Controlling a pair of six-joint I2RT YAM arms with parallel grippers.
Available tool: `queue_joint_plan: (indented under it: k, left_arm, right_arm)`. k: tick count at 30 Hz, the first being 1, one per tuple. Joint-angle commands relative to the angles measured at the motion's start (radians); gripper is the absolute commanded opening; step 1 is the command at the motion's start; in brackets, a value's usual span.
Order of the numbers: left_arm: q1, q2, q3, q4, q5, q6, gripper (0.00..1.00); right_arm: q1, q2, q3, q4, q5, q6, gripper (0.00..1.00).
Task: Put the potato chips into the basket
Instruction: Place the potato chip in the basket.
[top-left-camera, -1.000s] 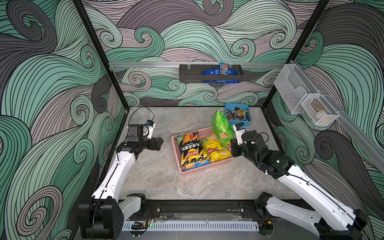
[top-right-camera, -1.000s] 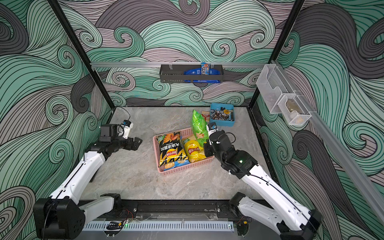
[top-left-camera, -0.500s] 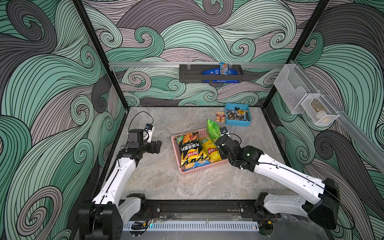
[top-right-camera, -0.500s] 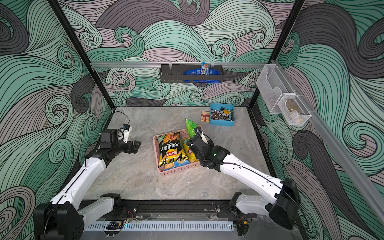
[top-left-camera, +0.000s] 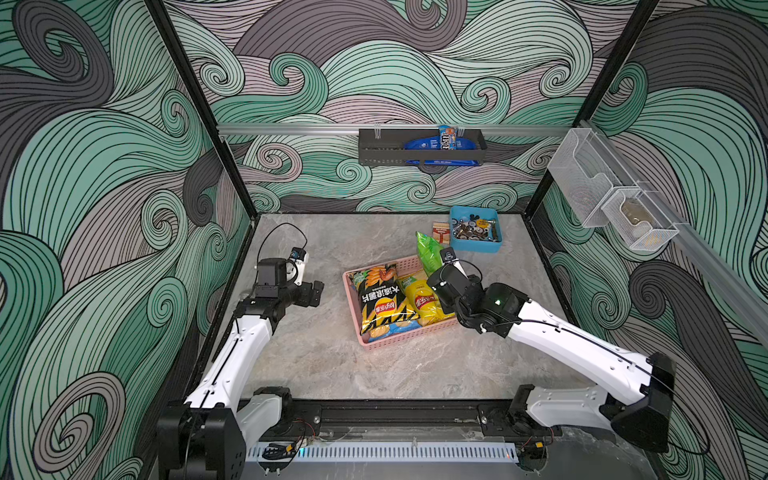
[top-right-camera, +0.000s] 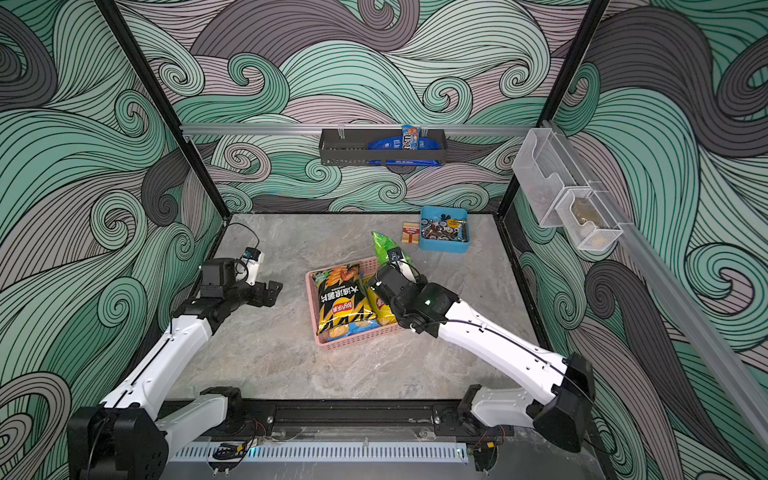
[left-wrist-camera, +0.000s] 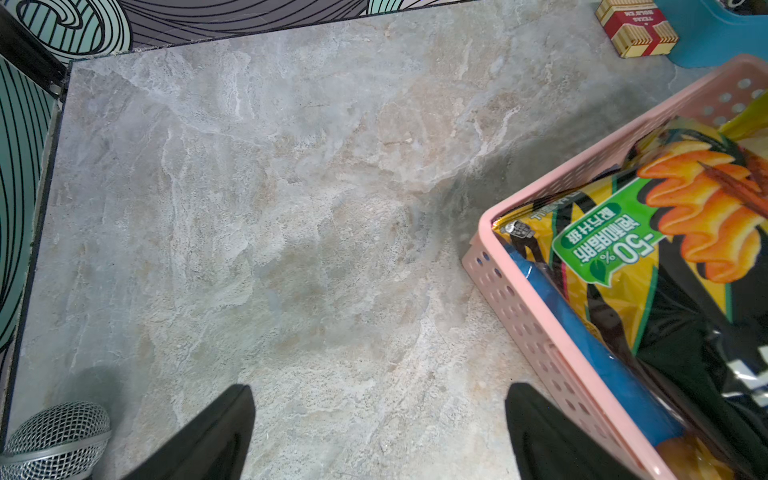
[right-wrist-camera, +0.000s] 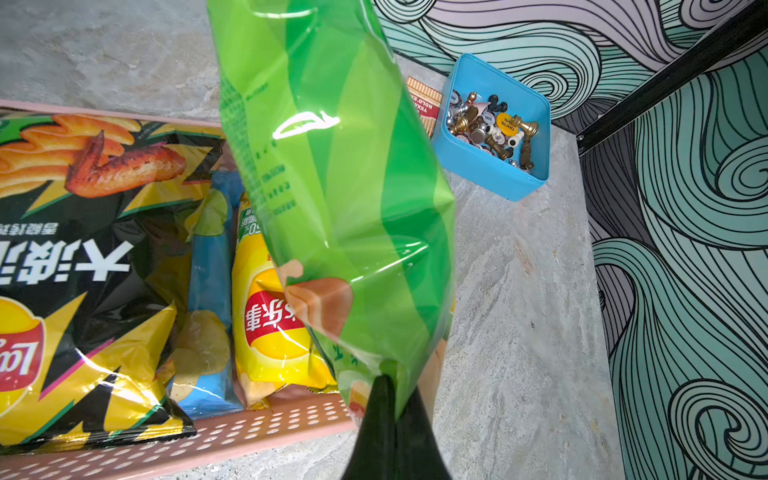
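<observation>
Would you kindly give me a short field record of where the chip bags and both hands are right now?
basket holds: black-and-yellow bag, yellow bag, blue bag
green bag: pinched by the right hand, upright over the basket's far right corner
left hand: open, empty, over the table beside the basket
beyond basket: blue tray, red box

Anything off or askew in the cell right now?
Only the green chip bag: it stands on end at the pink basket's far corner, pinched at its edge by the shut right gripper, while the black-and-yellow bag lies flat inside. That looks like mid-placement, not a fault. No spill or tear visible.
</observation>
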Motion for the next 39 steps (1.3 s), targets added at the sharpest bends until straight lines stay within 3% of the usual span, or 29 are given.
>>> queue_joint_plan:
  k: [1, 7, 10, 12, 14, 20, 23, 32, 39]
  left_arm:
    - [0.006, 0.005, 0.000, 0.010, 0.019, -0.002, 0.97]
    - [0.007, 0.001, -0.005, 0.012, 0.017, 0.001, 0.97]
    - [0.007, 0.005, -0.004, 0.011, 0.019, 0.002, 0.97]
    - [0.007, 0.007, -0.005, 0.011, 0.020, 0.002, 0.97]
    - [0.008, 0.008, -0.006, 0.011, 0.020, 0.004, 0.97]
    - [0.008, 0.009, -0.009, 0.011, 0.019, 0.008, 0.97]
    - [0.008, 0.011, -0.010, 0.012, 0.021, 0.009, 0.97]
    - [0.007, 0.019, -0.011, 0.009, 0.041, 0.014, 0.97]
    - [0.007, 0.018, -0.011, -0.001, 0.071, 0.023, 0.97]
  right_arm:
    - [0.004, 0.050, -0.007, -0.017, 0.004, 0.031, 0.00]
    - [0.005, 0.104, -0.032, -0.013, 0.012, 0.058, 0.00]
    - [0.016, 0.120, -0.042, 0.007, -0.013, 0.061, 0.06]
    - [0.030, 0.109, -0.042, 0.041, -0.064, 0.057, 0.17]
    - [0.040, 0.086, -0.045, 0.092, -0.145, 0.043, 0.37]
    - [0.041, 0.007, -0.053, 0.204, -0.388, 0.014, 0.55]
    - [0.030, -0.034, -0.037, 0.214, -0.472, -0.001, 0.59]
    - [-0.205, -0.104, -0.077, 0.343, -0.823, -0.073, 0.58]
    - [-0.265, 0.013, -0.112, 0.472, -0.843, -0.124, 0.40]
